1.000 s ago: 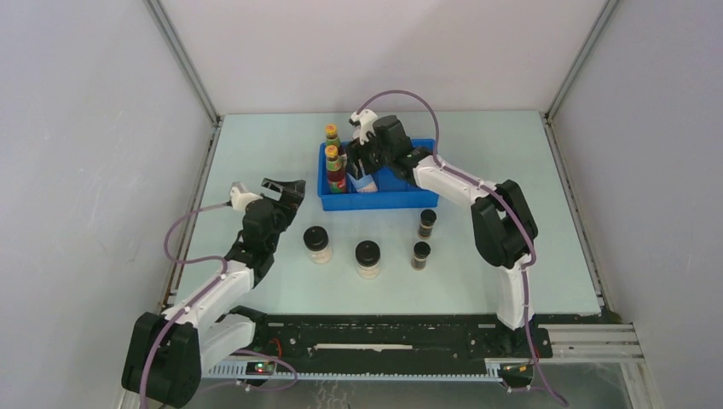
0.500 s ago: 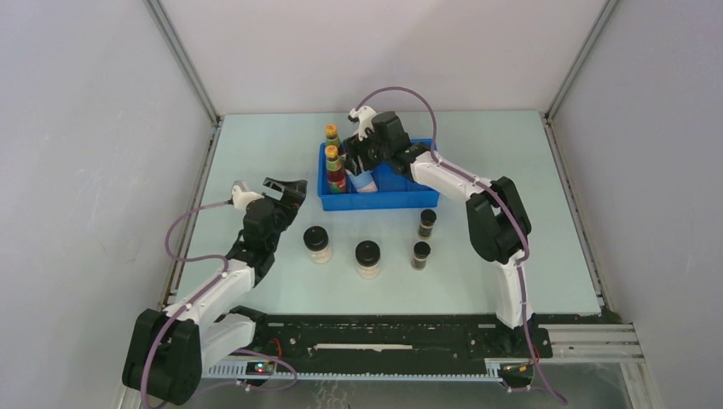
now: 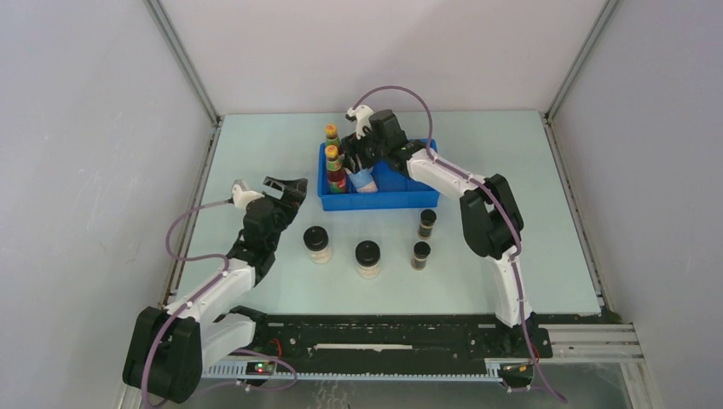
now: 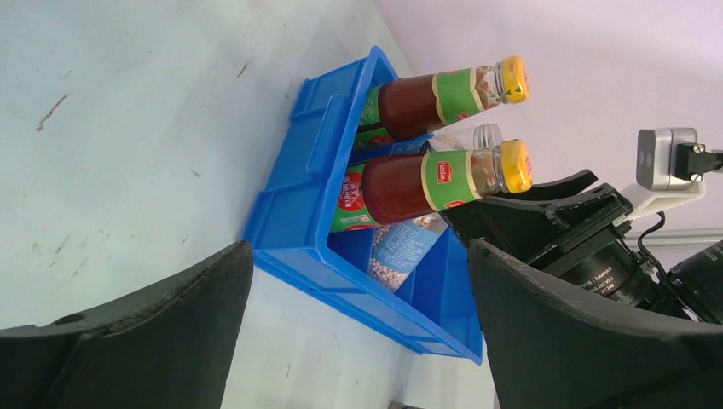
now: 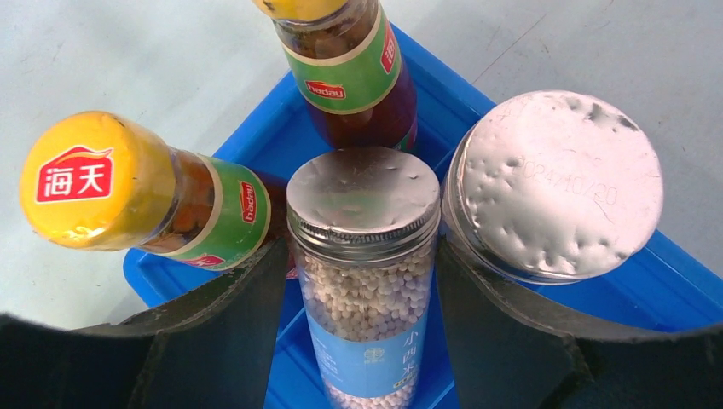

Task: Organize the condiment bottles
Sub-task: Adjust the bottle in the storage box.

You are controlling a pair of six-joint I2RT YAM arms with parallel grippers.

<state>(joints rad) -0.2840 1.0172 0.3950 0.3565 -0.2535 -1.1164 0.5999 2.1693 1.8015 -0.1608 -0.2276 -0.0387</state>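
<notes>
My right gripper (image 3: 362, 170) reaches into the blue tray (image 3: 401, 201) and is part open around a silver-lidded, blue-banded jar (image 5: 367, 256) of pale beads, a finger at each side. A second silver-lidded jar (image 5: 554, 183) stands just right of it. Two tall red bottles with yellow caps (image 5: 136, 196) (image 5: 349, 68) stand at the tray's left end (image 3: 334, 166). Two black-lidded pale jars (image 3: 316, 243) (image 3: 367, 257) and two dark vials (image 3: 427, 222) (image 3: 420, 255) stand on the table in front of the tray. My left gripper (image 3: 286, 187) is open with nothing in it, left of the tray.
The tray's right compartments (image 3: 409, 183) show bare blue floor. Side walls close in the table (image 3: 511, 170) on the left and right. In the left wrist view the tray's near corner (image 4: 307, 170) lies ahead of the open fingers (image 4: 546, 324).
The right arm has shifted slightly left and toward the back. The left arm has not moved.
</notes>
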